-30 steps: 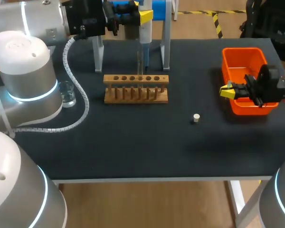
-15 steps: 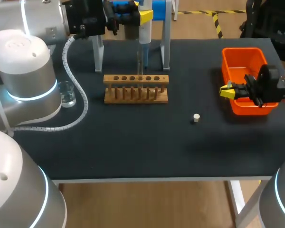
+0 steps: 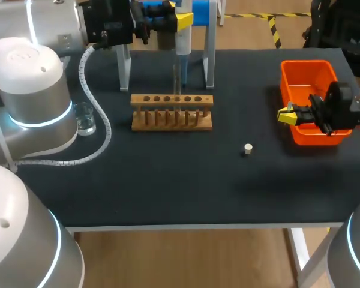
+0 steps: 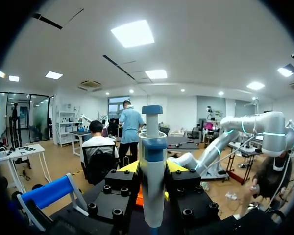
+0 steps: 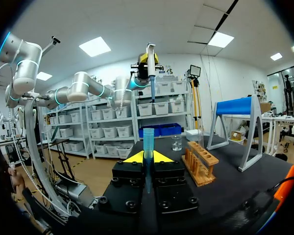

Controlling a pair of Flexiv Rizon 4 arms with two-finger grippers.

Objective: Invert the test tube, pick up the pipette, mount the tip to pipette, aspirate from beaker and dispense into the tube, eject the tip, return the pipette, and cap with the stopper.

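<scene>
My left gripper [image 3: 168, 17] hangs high over the table's back, shut on the white and blue pipette [image 3: 183, 37], which points down above the wooden tube rack [image 3: 171, 111]. In the left wrist view the pipette [image 4: 152, 181] stands upright between the yellow fingertips [image 4: 129, 167]. My right gripper [image 3: 287, 114] is at the right by the orange bin [image 3: 306, 69], shut on a blue pipette tip [image 5: 148, 139] that rises between its fingers. The glass beaker [image 3: 84, 117] sits at the left and the small stopper [image 3: 247, 149] lies right of the middle.
The pipette stand [image 3: 210, 42], with grey legs and a blue top, stands behind the rack. A white cable hose [image 3: 99, 120] from my left arm loops past the beaker. Open black tabletop lies in front of the rack and stopper.
</scene>
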